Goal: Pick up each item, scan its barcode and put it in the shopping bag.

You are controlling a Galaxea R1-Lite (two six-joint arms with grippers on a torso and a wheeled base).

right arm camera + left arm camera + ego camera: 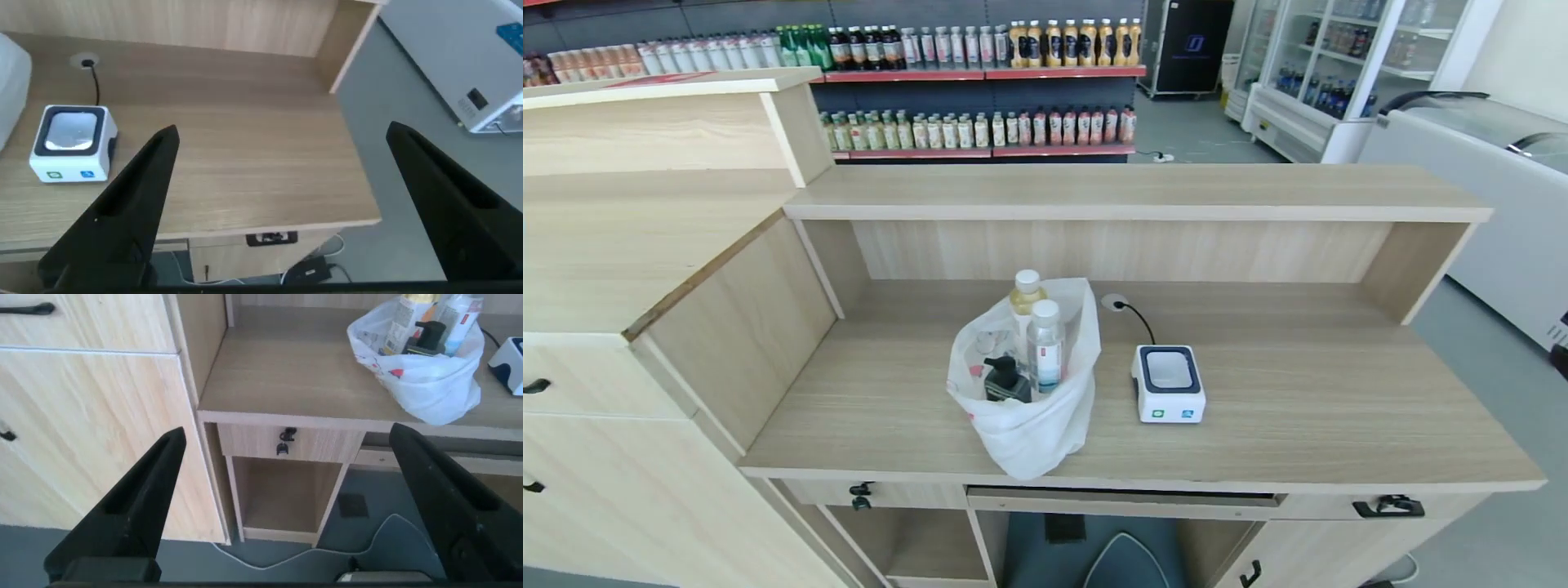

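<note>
1. Bag [1033,437] first: white plastic, standing open on the counter [1339,408] near its front edge, just left of the scanner [1168,384].
2. Inside it I can see a clear bottle [1045,347], a yellowish bottle [1026,296] behind it and a dark bottle [1006,380], all roughly upright.
3. Left pincer [286,514]: fingers spread wide, holding nothing, low off the counter's front-left corner. Right pincer [282,216]: same deal, wide apart and empty, up by the counter's right end.
4. My guess is we're at the tail end, since every item I can spot is bagged. The next move calls for no grab, just keeping both arms off the bag so it doesn't tip.
5. Writing: the bottle labels are too small to read. The scanner has a green and a blue square on its front, with no text I can make out.
</note>
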